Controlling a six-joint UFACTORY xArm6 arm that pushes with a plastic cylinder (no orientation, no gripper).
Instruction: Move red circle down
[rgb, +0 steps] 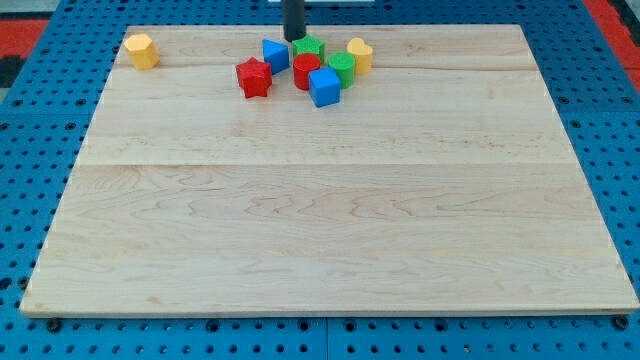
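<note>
The red circle (306, 71) sits near the view's top centre in a tight cluster of blocks. A green star-like block (310, 47) is just above it, a blue cube (324, 87) just below-right, and a green circle (342, 68) to its right. A blue block (275, 54) is up-left of it, a red star (254, 77) to its left, and a yellow block (360, 54) at the cluster's right. My tip (294, 38) is at the view's top, just above the cluster, between the blue block and the green star-like block, slightly up-left of the red circle.
A lone yellow block (142, 50) lies at the board's top left corner. The wooden board (330, 220) rests on a blue perforated table (30, 200).
</note>
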